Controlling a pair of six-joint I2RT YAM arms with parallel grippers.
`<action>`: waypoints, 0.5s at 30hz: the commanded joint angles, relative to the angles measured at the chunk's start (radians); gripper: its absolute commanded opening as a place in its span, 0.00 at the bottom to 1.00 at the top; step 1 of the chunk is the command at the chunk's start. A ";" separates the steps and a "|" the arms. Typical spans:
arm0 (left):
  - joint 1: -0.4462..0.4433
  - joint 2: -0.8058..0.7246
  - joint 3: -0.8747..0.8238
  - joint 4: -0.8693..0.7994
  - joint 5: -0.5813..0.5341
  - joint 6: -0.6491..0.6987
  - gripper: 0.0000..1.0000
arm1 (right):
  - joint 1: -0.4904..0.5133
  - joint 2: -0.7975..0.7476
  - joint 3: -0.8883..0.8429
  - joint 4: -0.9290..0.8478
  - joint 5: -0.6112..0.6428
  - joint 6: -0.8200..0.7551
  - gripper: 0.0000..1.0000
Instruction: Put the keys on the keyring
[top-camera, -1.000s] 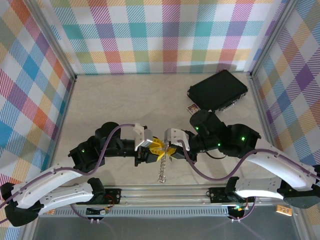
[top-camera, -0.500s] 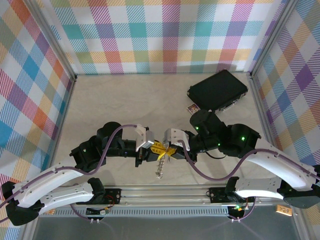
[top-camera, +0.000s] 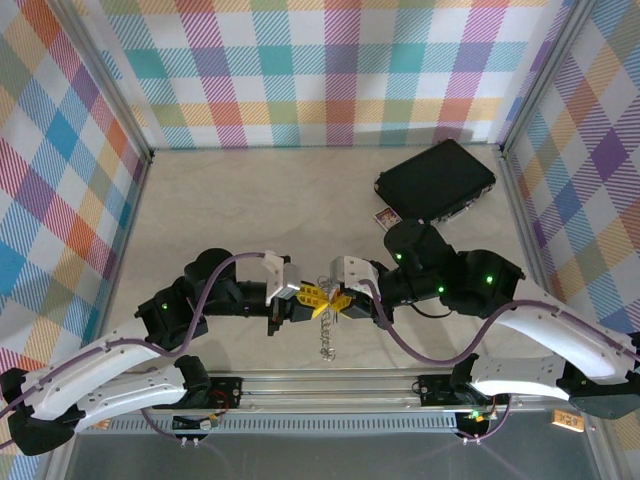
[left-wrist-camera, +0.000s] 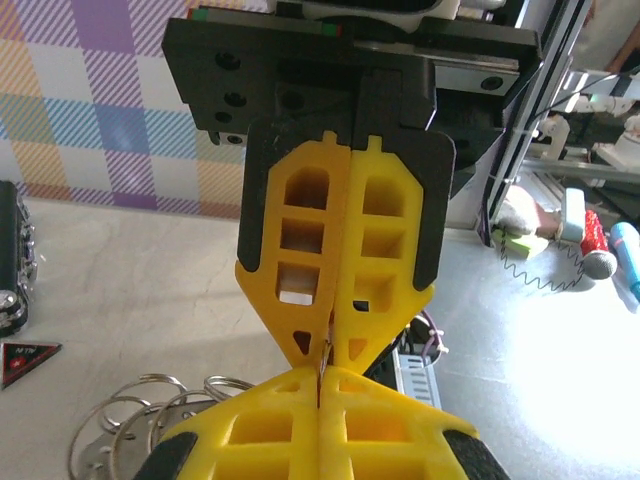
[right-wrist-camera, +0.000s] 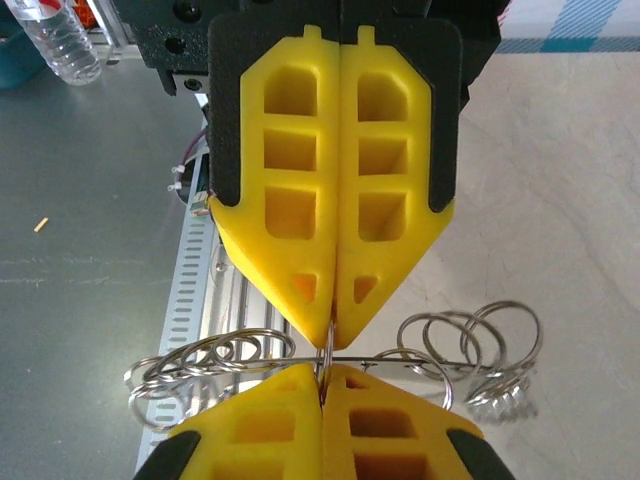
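Observation:
The keyring (top-camera: 325, 335) is a silvery chain of linked rings hanging in a thin strand between my two grippers, above the table's near edge. My left gripper (top-camera: 308, 297) and right gripper (top-camera: 340, 300) meet tip to tip, each shut on one thin ring of the chain. In the right wrist view my right gripper (right-wrist-camera: 324, 372) pinches that ring (right-wrist-camera: 328, 352) against the left gripper's fingertips (right-wrist-camera: 312, 300), and loops of the keyring (right-wrist-camera: 468, 340) spread to both sides. In the left wrist view my left gripper (left-wrist-camera: 320, 374) is shut, with more of the keyring (left-wrist-camera: 150, 415) at the lower left. The black-headed key is hidden.
A black rectangular case (top-camera: 435, 180) lies at the back right with a small red card (top-camera: 383, 216) beside it. The metal rail (top-camera: 330, 385) runs along the near edge under the grippers. Plaid walls enclose the table (top-camera: 250, 210).
The hanging chain swung left and has come back to hang straight down. The left gripper shifted slightly left; it has closed, and the right gripper stays shut, at the same meeting point.

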 joint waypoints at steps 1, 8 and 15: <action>-0.001 -0.027 -0.024 0.174 -0.033 -0.057 0.00 | 0.005 -0.031 -0.028 0.066 -0.067 0.018 0.15; -0.001 -0.045 -0.072 0.349 0.010 -0.121 0.00 | 0.005 -0.093 -0.098 0.195 -0.065 0.086 0.27; -0.001 -0.047 -0.164 0.627 0.038 -0.241 0.00 | 0.005 -0.166 -0.155 0.295 -0.048 0.132 0.23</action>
